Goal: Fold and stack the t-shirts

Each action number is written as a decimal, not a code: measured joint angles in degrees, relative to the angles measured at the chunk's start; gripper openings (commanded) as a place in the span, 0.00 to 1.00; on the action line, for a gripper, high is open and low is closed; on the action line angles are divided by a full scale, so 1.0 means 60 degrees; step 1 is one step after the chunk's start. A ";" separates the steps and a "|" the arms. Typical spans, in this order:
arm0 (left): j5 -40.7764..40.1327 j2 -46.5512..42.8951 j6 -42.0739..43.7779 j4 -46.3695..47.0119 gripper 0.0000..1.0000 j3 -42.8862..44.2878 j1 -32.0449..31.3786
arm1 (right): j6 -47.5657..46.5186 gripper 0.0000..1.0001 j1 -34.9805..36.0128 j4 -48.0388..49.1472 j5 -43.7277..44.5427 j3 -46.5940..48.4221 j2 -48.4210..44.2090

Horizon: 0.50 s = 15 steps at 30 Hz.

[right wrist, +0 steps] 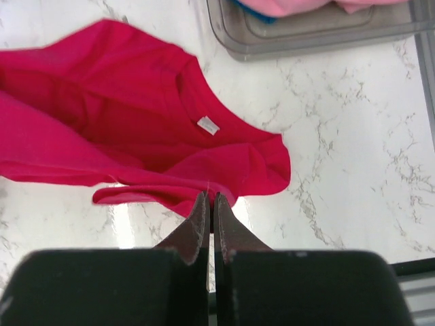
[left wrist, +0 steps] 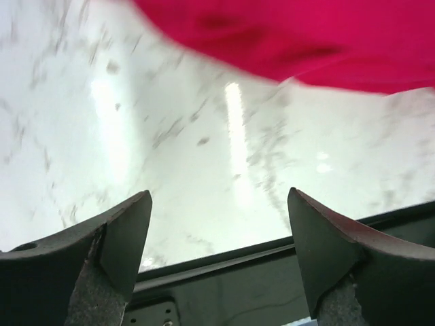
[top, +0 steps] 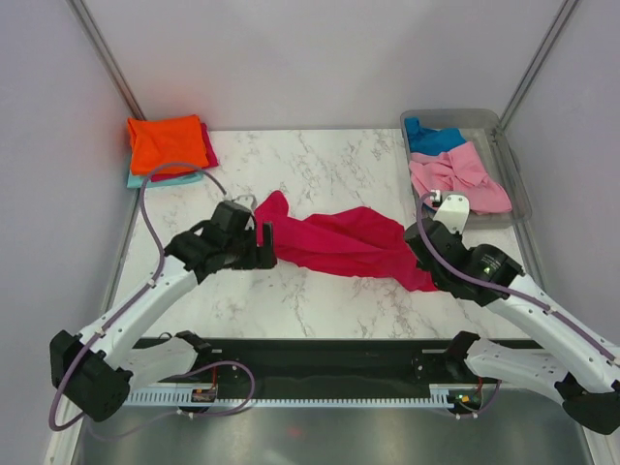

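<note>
A crimson-pink t-shirt lies crumpled across the middle of the marble table; its neck label faces up in the right wrist view. My right gripper is shut on the shirt's near right edge. My left gripper is open and empty at the shirt's left end, with the cloth just beyond its fingertips. A folded stack sits at the far left corner: an orange shirt on top, a crimson one under it, and a teal one at the bottom.
A clear grey tub at the far right holds a light pink shirt and a blue shirt. Grey walls close in the table on three sides. A black rail runs along the near edge.
</note>
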 measured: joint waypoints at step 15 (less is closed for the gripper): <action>0.1308 -0.0940 -0.2036 0.2838 0.73 -0.4229 0.4036 | 0.0076 0.00 0.0000 0.0408 -0.0973 -0.0798 -0.0109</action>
